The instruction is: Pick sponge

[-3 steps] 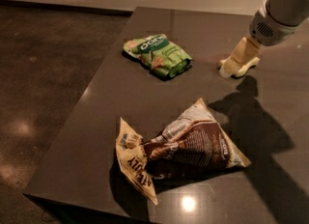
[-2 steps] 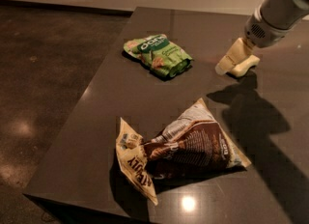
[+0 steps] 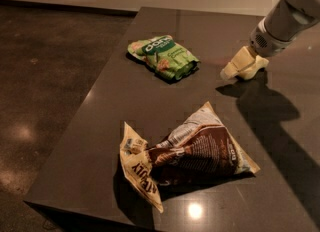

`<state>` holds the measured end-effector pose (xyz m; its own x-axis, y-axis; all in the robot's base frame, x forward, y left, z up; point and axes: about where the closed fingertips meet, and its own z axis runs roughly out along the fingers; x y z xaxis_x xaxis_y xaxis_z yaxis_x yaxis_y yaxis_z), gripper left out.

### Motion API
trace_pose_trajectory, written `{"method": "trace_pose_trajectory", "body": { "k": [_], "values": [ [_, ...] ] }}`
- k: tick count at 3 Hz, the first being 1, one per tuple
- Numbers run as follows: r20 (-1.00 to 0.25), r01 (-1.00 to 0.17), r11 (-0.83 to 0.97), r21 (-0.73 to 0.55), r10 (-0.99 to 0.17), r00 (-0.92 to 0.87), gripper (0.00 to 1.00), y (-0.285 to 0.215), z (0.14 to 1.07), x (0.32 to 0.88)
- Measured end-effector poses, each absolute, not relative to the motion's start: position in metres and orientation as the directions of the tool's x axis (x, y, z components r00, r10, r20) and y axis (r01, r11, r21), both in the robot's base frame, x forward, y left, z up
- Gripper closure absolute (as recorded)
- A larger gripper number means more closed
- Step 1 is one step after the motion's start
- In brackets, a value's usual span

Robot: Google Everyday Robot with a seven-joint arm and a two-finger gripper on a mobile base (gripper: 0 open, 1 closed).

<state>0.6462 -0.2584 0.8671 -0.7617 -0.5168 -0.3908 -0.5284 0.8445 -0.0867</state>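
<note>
My cream gripper hangs from the grey-white arm at the right of the dark table, low over the tabletop and to the right of the green snack bag. A pale yellow sponge shows beside the gripper. It is partly hidden behind the gripper.
A crumpled brown and cream snack bag lies near the table's front edge. The arm's shadow falls across the table's right side. The table's left edge drops to a dark polished floor. A pale wall runs along the back.
The gripper has shifted slightly left and lower toward the tabletop. The two bags have not moved.
</note>
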Motion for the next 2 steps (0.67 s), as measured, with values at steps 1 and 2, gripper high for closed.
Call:
{"method": "trace_pose_trajectory", "body": {
  "k": [1, 2],
  "values": [
    [-0.407, -0.515, 0.853, -0.085, -0.502, -0.763, 0.0, -0.2652, 0.858, 0.656],
    [-0.43, -0.5, 0.861, -0.089, -0.486, -0.76, 0.0, -0.2748, 0.8553, 0.664]
  ]
}}
